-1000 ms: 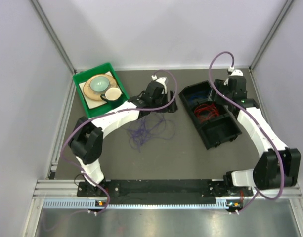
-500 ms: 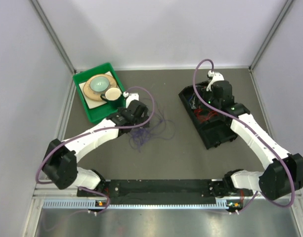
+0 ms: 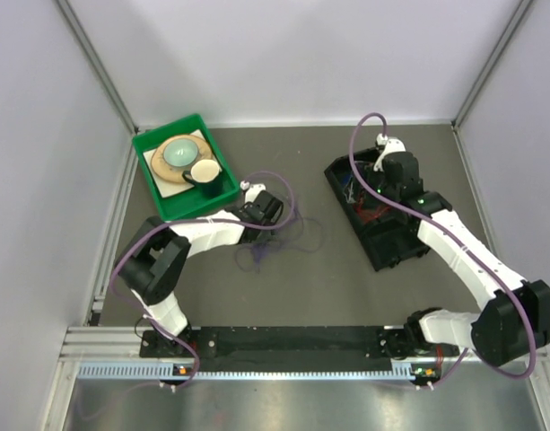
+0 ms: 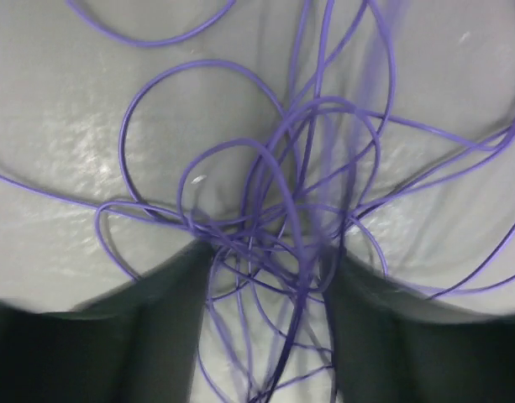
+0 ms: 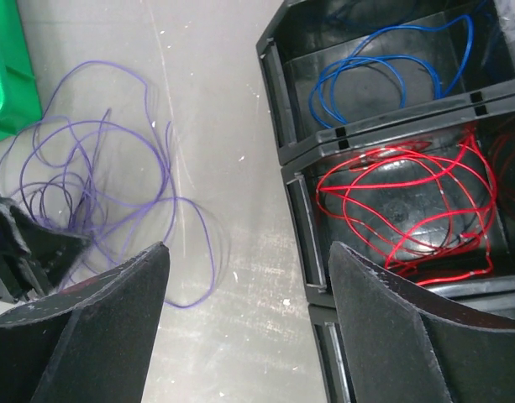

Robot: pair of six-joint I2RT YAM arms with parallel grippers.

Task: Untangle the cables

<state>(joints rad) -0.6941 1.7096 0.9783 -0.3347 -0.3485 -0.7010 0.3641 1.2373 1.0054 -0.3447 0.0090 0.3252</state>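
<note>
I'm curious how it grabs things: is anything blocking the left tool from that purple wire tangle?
Nothing visible does. The left tool hangs right over the purple tangle, open and straddling some of its strands.

1. The worktop is dark grey and matte, with a faint sheen.
2. Pale, plain walls close in the worktop's back and both sides.
3. Slanted metal posts meet its far corners.
4. An aluminium rail lines its near edge, next to a shiny metal sheet.
</note>
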